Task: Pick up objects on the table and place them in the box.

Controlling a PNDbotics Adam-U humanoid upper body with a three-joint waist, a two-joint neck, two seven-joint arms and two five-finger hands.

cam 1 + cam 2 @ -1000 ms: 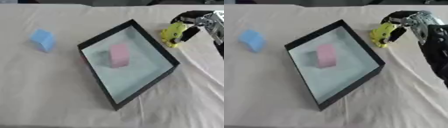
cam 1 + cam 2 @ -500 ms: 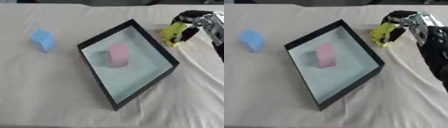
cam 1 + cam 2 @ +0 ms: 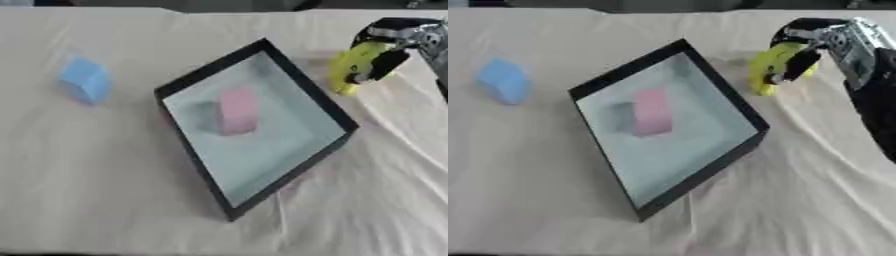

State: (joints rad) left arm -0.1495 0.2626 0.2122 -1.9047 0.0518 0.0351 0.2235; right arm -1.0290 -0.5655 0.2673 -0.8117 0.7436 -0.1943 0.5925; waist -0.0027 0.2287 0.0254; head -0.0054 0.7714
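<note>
Yellow object (image 3: 768,64): curved, just right of the box's far right wall, low over the cloth; contact with the cloth cannot be told.
Right hand (image 3: 808,46): black fingers curled round the yellow object.
Box (image 3: 325,105): black walls, pale floor, set askew mid-table.
Pink block (image 3: 236,111): inside the box, on its floor.
Blue block (image 3: 86,79): on the cloth, well left of the box.
Tablecloth (image 3: 105,190): beige, creased.
Left hand: out of sight.

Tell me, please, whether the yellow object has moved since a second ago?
No. The yellow object sits in the same spot beside the box corner, with the right hand curled round it as before, not yet lifted.
</note>
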